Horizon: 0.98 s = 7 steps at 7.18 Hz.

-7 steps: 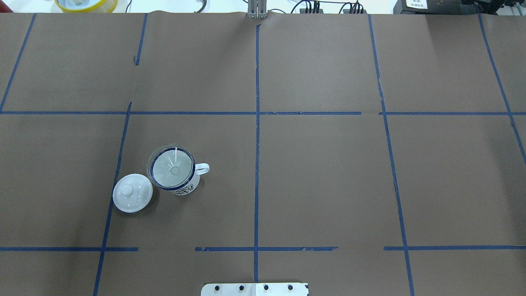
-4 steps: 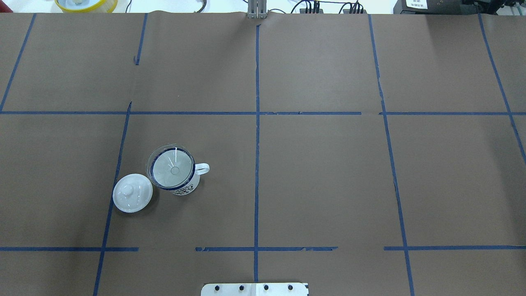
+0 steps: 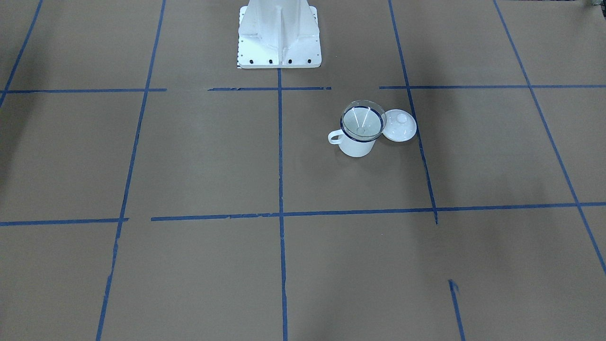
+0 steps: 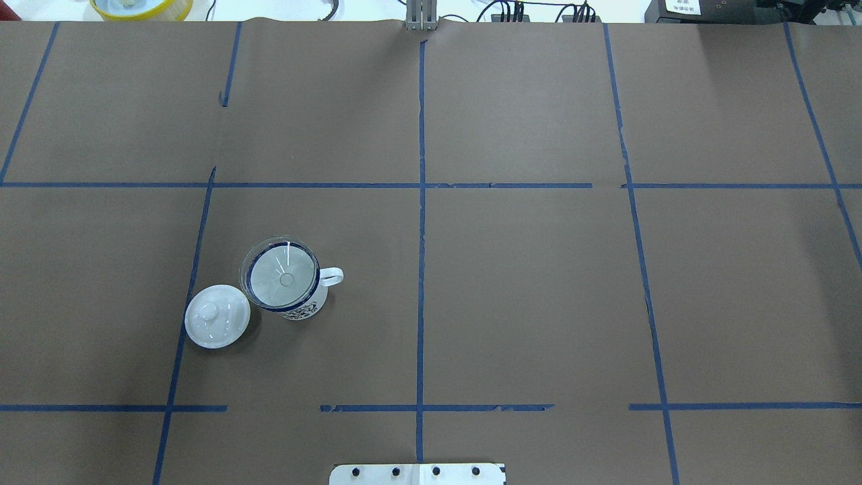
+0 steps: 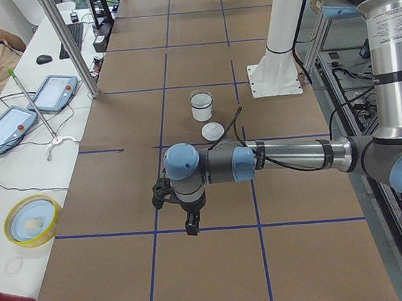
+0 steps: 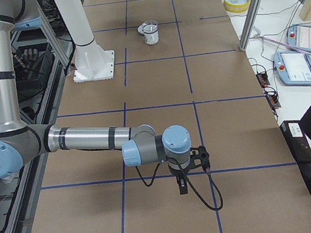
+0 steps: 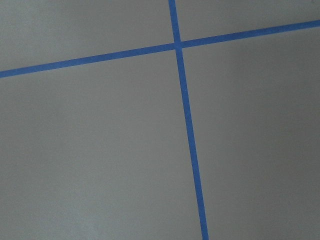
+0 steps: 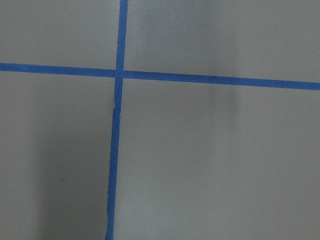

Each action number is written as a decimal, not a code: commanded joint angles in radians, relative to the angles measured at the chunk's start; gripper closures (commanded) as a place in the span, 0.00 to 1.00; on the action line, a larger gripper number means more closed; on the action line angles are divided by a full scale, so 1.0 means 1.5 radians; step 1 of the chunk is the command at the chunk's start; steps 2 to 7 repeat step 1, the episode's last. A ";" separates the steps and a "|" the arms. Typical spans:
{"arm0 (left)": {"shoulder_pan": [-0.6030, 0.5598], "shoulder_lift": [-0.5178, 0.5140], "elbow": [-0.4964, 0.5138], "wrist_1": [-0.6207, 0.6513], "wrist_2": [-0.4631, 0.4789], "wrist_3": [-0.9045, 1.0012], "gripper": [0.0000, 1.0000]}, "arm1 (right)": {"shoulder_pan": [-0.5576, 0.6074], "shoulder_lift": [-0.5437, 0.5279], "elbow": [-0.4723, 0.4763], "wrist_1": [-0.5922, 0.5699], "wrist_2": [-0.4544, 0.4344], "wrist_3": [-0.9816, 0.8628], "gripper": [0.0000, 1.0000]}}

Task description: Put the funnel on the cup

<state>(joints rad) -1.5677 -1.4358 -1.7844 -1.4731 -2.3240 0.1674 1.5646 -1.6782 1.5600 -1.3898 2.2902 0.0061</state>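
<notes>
The clear funnel point(image 4: 283, 273) sits upright in the mouth of the white blue-rimmed cup point(image 4: 304, 308) on the table's left half, with the handle pointing right. Both also show in the front view, funnel point(image 3: 362, 121) on cup point(image 3: 357, 148), and small in the left-side view point(image 5: 202, 109). My left gripper point(image 5: 192, 227) and right gripper point(image 6: 183, 186) hang far from the cup over the table's two ends. They show only in the side views, so I cannot tell if they are open or shut. The wrist views show only brown paper and blue tape.
A white knobbed lid point(image 4: 217, 316) lies flat just left of the cup, almost touching it. The robot's white base point(image 3: 279, 33) stands at the near edge. A yellow bowl point(image 5: 32, 220) and tablets sit on the operators' side table, with a metal post point(image 5: 67, 42).
</notes>
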 commanded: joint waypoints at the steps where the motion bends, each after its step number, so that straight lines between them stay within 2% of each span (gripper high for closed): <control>1: 0.000 0.000 0.001 0.000 0.000 0.000 0.00 | 0.000 0.000 0.000 0.000 0.000 0.000 0.00; 7: 0.000 0.000 0.001 0.000 0.000 0.000 0.00 | 0.000 0.000 0.000 0.000 0.000 0.000 0.00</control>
